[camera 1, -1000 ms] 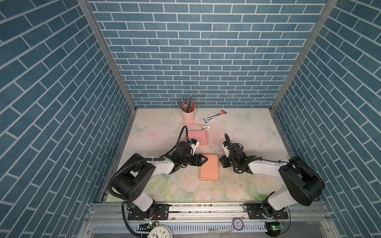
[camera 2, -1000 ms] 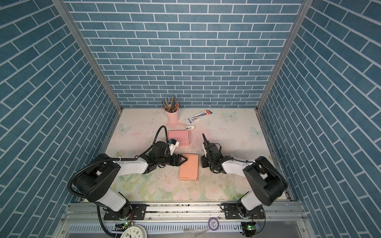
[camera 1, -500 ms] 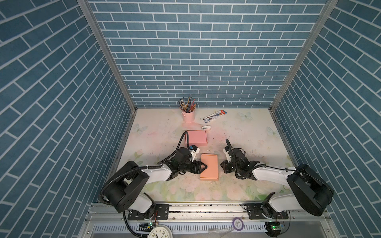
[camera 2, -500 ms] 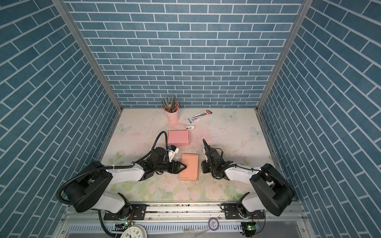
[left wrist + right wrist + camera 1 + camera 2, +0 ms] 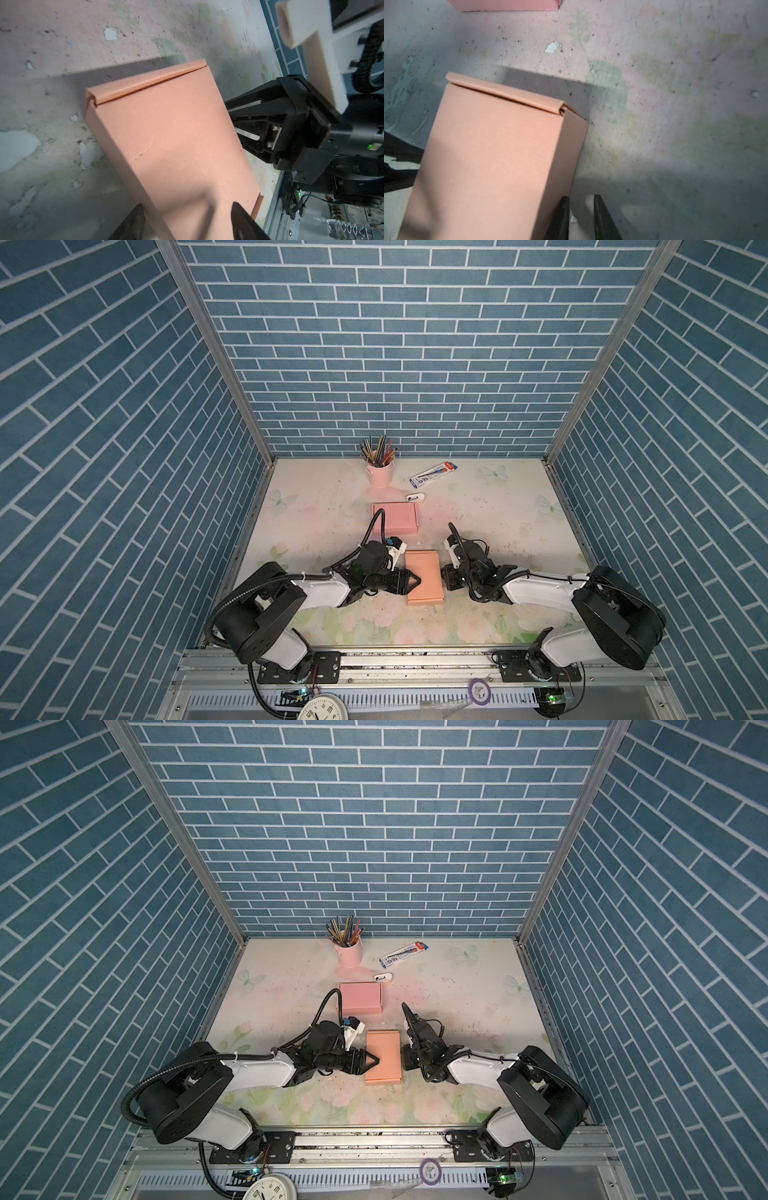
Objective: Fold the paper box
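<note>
A salmon paper box [image 5: 423, 583] [image 5: 384, 1057] lies flat and closed near the table's front middle, with a tucked flap at its far end [image 5: 145, 83]. My left gripper [image 5: 413, 581] [image 5: 372, 1060] is open at the box's left long edge. In the left wrist view [image 5: 187, 218] one finger stands beside the side wall and the other over the top face. My right gripper [image 5: 446, 577] [image 5: 405, 1057] [image 5: 580, 199] is low at the box's right side. Its jaws stand a narrow gap apart with only table between them, and one finger [image 5: 562, 216] touches the box's wall.
A second pink box [image 5: 395, 518] [image 5: 360, 998] [image 5: 508, 5] lies just behind. Further back are a pink cup of pencils [image 5: 380, 472], a blue-and-white pencil carton [image 5: 433, 473] and a small white item [image 5: 415, 497]. Brick-patterned walls enclose the table on three sides.
Both grippers came toward the front. The left one reached over the box's left edge. The right one closed in on the box's right side. The box has barely shifted.
</note>
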Action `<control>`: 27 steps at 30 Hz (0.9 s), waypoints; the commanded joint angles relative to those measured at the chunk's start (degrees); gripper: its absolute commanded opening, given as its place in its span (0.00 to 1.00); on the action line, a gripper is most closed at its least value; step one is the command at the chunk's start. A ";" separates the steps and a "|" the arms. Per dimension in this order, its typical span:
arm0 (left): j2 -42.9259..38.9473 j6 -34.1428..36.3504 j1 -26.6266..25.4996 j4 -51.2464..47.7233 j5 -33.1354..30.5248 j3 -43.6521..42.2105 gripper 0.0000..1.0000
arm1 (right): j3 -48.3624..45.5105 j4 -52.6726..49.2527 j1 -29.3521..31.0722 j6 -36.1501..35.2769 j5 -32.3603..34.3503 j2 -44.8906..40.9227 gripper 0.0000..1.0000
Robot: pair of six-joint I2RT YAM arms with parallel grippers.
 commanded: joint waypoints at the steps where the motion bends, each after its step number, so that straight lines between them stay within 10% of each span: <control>1: 0.56 -0.37 -1.03 2.55 0.84 1.63 0.66 | 1.20 -0.89 1.73 2.03 -1.97 1.65 0.23; 27: -11.86 -1.61 -3.16 -7.11 -4.76 -5.86 0.77 | -7.71 -13.13 5.80 8.52 3.82 -14.71 0.25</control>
